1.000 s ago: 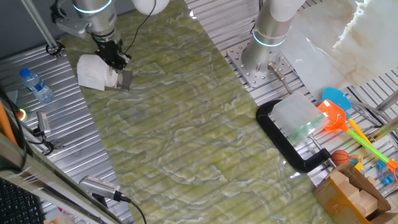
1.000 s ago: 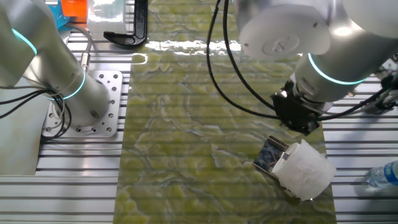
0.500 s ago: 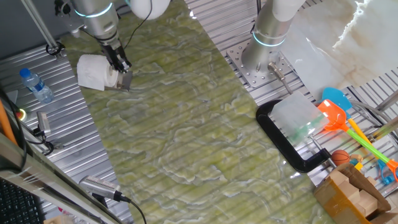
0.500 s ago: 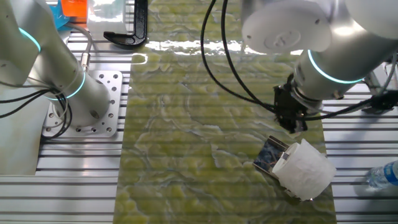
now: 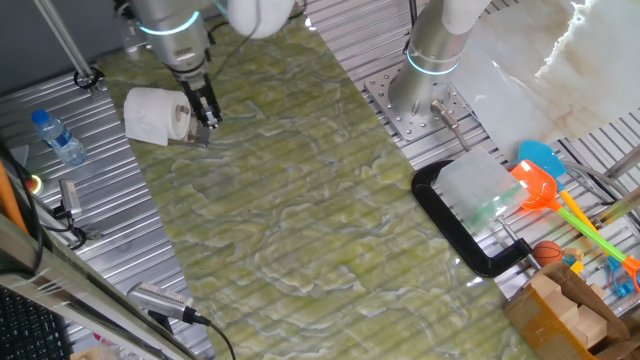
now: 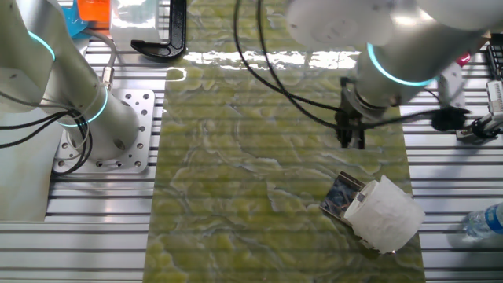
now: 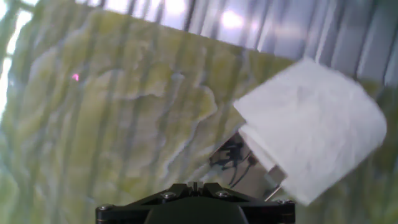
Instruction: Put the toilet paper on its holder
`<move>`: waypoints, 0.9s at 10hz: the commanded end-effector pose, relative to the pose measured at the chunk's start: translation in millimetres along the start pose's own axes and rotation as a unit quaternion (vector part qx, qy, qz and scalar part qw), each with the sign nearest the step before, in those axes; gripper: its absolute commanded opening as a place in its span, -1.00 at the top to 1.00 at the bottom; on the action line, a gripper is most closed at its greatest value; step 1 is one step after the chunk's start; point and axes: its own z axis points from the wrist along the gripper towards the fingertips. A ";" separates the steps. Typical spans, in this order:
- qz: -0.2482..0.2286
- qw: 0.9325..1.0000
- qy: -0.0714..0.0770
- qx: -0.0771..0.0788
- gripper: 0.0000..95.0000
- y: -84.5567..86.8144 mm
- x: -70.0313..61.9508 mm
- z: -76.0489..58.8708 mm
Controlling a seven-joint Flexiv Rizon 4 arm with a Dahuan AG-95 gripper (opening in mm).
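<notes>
Plump white tissue roll (image 6: 383, 214) sat on dark-grey metal plate holder (image 6: 341, 196); tool (image 6: 350, 141) near roll, fingers together, empty. Should back off w/o nudging roll.

A robotics lab: two robot arms, one with its base (image 5: 425, 95) bolted onto a slatted aluminium table (image 5: 120, 240), flank a green marbled mat (image 5: 300, 200), beside which lie cables and toy props (image 5: 560, 210).

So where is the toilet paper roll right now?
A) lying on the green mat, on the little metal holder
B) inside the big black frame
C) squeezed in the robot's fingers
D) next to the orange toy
A: the toilet paper lies on the green mat against the holder, while the gripper hangs apart from it, holding nothing.
</notes>
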 end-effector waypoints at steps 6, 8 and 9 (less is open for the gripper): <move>0.038 0.999 -0.007 -0.005 1.00 2.2 1.3 0.4; 0.039 0.999 -0.013 -0.001 1.00 2.2 1.3 0.4; 0.038 0.999 -0.014 -0.001 1.00 2.2 1.3 0.4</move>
